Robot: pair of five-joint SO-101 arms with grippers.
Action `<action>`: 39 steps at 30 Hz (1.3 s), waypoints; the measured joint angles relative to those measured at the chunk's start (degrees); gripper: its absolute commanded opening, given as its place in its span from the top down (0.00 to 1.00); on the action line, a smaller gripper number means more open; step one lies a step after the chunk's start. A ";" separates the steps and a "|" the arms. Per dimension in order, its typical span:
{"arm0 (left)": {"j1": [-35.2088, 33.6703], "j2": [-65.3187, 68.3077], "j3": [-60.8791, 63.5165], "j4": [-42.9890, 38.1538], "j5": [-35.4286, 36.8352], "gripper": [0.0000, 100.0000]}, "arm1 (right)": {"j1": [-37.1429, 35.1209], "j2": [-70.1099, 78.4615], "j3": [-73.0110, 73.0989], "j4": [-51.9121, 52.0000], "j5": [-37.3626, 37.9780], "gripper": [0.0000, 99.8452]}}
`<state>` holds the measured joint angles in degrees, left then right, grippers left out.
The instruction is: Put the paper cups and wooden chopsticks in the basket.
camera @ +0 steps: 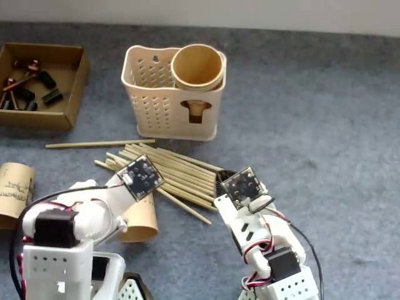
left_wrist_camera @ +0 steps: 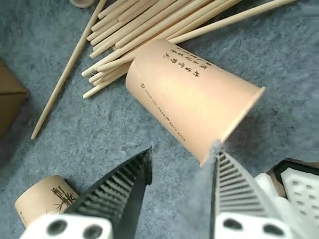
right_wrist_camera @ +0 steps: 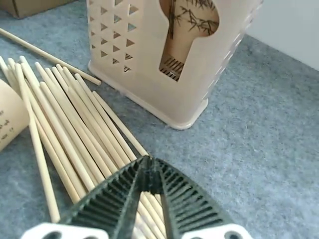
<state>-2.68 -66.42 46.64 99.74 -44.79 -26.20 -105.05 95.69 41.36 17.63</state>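
– So, what is the left gripper (left_wrist_camera: 182, 149) doing?
– Its two fingers are partly open at the rim of a paper cup (left_wrist_camera: 184, 94) lying on its side on the grey carpet (camera: 325, 125). One finger is right at the rim, but I can't tell if it touches.
– And the right gripper (right_wrist_camera: 148, 167)?
– Fingers pressed together at the tips, low over the pile of chopsticks (right_wrist_camera: 70, 124). Whether a stick is caught between them, I can't tell.
– Where do the sticks lie?
– In a loose bundle on the carpet, in front of the basket (camera: 159, 106) and between the two arms. The lying cup's base is against the bundle's near edge. One loose stick (camera: 100, 144) lies apart, closer to the basket.
– Anything in the basket?
– An upright cup (camera: 197, 65) stands at its right end and shows through the cut-out in the front wall.
– Any more?
– A third cup (camera: 14, 187) lies on its side at the far left, well apart from the basket. Beyond it sits an open cardboard box (camera: 75, 87) with small dark parts inside.
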 measured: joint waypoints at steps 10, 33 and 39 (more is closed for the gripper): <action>2.73 15.74 0.00 -0.09 -0.88 0.83 | 0.00 0.00 0.00 0.00 0.00 0.99; 2.73 -2.20 8.97 -8.00 6.15 0.92 | 0.00 0.00 0.00 0.00 2.64 0.99; 2.73 -2.11 8.97 -10.20 8.97 0.96 | 0.00 0.00 0.00 0.00 2.64 0.99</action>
<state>0.04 -68.53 55.60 89.54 -35.82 -26.20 -105.05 95.69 41.36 20.26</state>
